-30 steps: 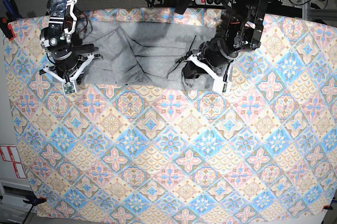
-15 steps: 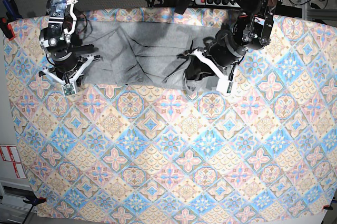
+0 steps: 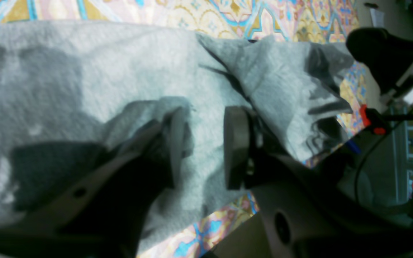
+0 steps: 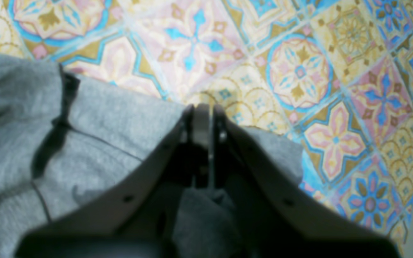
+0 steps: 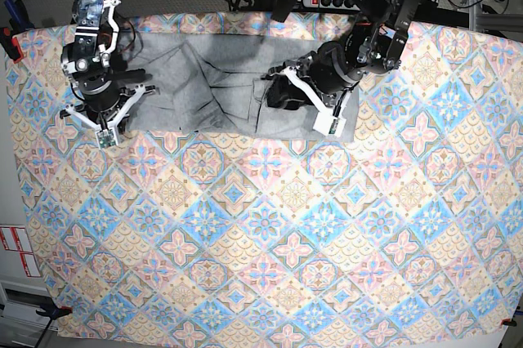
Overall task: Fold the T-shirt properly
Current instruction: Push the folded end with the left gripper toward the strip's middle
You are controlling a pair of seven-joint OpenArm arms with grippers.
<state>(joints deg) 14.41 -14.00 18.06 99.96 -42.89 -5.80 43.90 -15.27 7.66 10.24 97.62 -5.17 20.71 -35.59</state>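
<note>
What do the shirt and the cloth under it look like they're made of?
T-shirt: looks like soft knit jersey, probably cotton, heather grey, matte; the left wrist view shows a fuzzy surface and limp creases.
Tablecloth: smooth, flat printed sheet with a tile pattern; slight sheen hints at coated fabric or vinyl, but that stays uncertain.

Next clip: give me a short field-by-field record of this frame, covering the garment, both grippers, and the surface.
garment: T-shirt, grey, spread wrinkled along the far edge
left gripper: left gripper, jaws apart, over the cloth
right gripper: right gripper, jaws closed, at the shirt's edge; cloth between them not discernible
surface: patterned tablecloth
fold state: not yet neatly folded
</note>
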